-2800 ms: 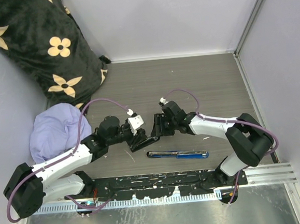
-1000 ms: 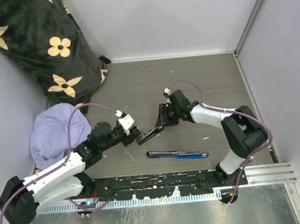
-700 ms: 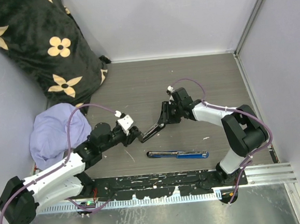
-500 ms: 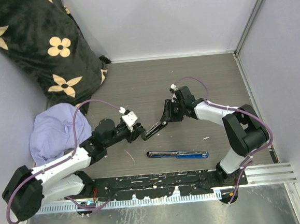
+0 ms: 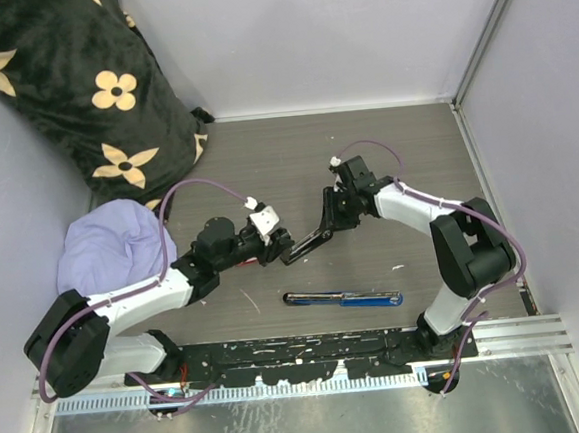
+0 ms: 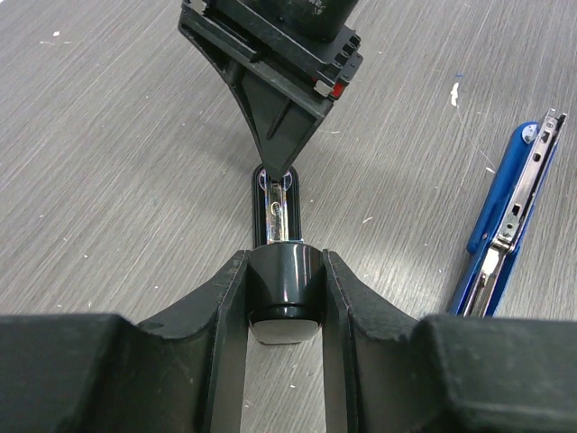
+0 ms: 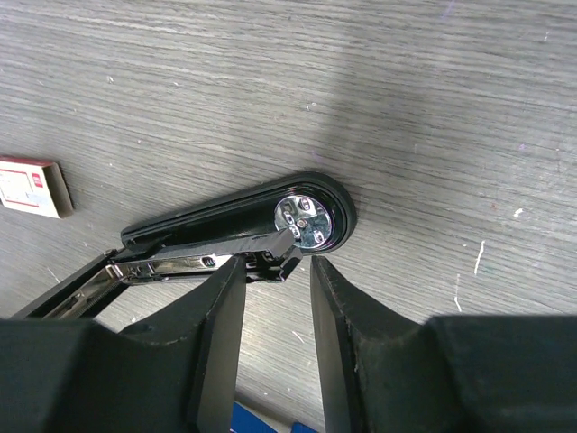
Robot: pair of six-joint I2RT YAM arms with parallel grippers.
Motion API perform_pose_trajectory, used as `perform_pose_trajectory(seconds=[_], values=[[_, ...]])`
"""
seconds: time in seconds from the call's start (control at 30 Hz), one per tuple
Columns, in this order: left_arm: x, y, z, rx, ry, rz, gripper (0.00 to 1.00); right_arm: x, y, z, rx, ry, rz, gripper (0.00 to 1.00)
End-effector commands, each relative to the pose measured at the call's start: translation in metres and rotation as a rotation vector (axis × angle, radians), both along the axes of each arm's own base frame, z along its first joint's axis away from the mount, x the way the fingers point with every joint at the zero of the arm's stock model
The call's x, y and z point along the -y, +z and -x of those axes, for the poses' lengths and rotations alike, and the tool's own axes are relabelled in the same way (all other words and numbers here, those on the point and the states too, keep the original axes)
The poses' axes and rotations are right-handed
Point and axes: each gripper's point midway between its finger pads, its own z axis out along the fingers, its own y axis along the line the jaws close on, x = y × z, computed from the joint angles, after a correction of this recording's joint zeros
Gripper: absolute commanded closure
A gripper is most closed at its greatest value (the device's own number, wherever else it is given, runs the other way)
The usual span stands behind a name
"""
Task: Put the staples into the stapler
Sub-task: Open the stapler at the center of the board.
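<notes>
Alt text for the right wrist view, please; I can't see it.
The right gripper, jaws apart, straddles the front tip of an opened black stapler whose chrome magazine is exposed. A small white cardboard staple box with a red label lies flat on the grey wood-grain table at the left edge.

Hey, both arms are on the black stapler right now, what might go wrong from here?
The right pincer only straddles the narrow front tip of the metal rail of the black stapler, with a gap on one side; closing there, it may slip off.
The left pincer clamps just the rounded free end of the raised top cover, so the stapler might twist if the front is pulled.
The staples box lies on the table apart from both pincers; fetching it likely means one letting go.
</notes>
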Motion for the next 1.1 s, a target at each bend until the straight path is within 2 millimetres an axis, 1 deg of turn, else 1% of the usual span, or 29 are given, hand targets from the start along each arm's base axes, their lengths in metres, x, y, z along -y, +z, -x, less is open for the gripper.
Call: perform_pose_trajectory(seconds=[0.0,0.13,0.2,0.3,0.43,0.47,0.53,0.6,0.8,0.87,1.0,1.07], values=[[0.025,0.023,0.027,0.025,-0.190,0.058,1.00,0.065,-0.047,0.040,-0.206,0.014,0.326,0.70],[0.026,0.022,0.025,0.029,-0.195,0.044,1.00,0.071,-0.046,0.041,-0.237,0.031,0.373,0.76],[0.025,0.019,0.026,0.024,-0.197,0.025,1.00,0.071,-0.046,0.041,-0.250,0.034,0.381,0.80],[0.020,0.009,0.026,0.007,-0.185,-0.017,1.00,0.070,-0.047,0.040,-0.266,0.038,0.384,0.83],[0.007,-0.003,0.027,-0.015,-0.143,-0.069,1.00,0.071,-0.045,0.033,-0.257,0.030,0.401,0.83],[0.003,-0.006,0.029,-0.022,-0.135,-0.078,0.99,0.071,-0.044,0.030,-0.252,0.027,0.400,0.83],[-0.004,-0.010,0.032,-0.033,-0.120,-0.091,0.94,0.068,-0.042,0.027,-0.242,0.023,0.394,0.83],[-0.010,-0.013,0.035,-0.047,-0.108,-0.104,0.93,0.067,-0.041,0.023,-0.232,0.016,0.386,0.83],[-0.027,-0.021,0.044,-0.123,-0.044,-0.115,0.81,0.067,-0.040,0.020,-0.213,0.002,0.388,0.83],[-0.029,-0.020,0.048,-0.127,-0.037,-0.083,0.77,0.066,-0.038,0.019,-0.204,-0.001,0.380,0.83],[-0.028,-0.008,0.052,-0.113,-0.051,-0.038,0.75,0.064,-0.035,0.017,-0.189,0.002,0.365,0.83],[-0.028,-0.006,0.052,-0.114,-0.051,-0.038,0.76,0.064,-0.035,0.017,-0.184,0.001,0.365,0.83]])
